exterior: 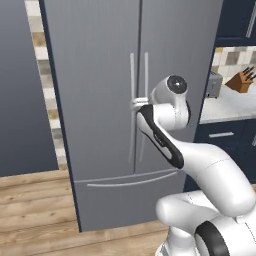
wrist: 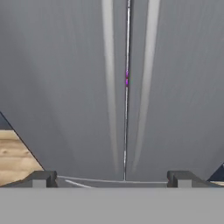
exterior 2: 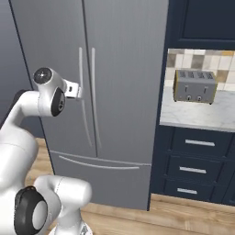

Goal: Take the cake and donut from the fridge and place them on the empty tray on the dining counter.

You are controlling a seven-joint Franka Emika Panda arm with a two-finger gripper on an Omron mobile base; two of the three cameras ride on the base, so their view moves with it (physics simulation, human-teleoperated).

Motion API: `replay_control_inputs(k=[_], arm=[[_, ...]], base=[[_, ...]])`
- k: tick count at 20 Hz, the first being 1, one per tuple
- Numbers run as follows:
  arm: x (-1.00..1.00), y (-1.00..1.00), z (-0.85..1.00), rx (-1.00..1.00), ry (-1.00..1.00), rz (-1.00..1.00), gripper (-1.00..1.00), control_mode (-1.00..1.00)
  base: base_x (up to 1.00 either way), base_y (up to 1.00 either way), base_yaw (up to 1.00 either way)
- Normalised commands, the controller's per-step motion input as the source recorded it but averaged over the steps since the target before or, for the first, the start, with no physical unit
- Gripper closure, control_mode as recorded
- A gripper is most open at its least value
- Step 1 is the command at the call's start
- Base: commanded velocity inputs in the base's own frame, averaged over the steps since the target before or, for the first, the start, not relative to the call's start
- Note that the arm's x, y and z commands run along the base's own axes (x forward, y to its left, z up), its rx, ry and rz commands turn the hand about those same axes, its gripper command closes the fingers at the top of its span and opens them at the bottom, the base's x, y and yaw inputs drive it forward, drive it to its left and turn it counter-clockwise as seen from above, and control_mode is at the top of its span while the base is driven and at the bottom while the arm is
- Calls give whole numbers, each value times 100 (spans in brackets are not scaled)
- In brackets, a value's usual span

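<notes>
My gripper [wrist: 111,178] hangs open, jaws wide, right in front of the closed fridge [wrist: 65,87], facing the two door handles [wrist: 109,87]; nothing held.

One fridge [exterior: 100,100] with two door handles [exterior: 132,107], one toaster [exterior 2: 194,86], one knife block [exterior: 241,81], three drawers [exterior 2: 197,170].
</notes>
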Motion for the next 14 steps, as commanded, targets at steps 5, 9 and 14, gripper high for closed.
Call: replay_control_inputs(k=[5,9,14], arm=[[30,9,0,-1,-2,0,-100,-100],[30,6,-4,0,0,0,-100,-100],[28,0,-14,0,-4,2,-100,-100]], base=[[0,0,0],[0,0,0],[0,0,0]])
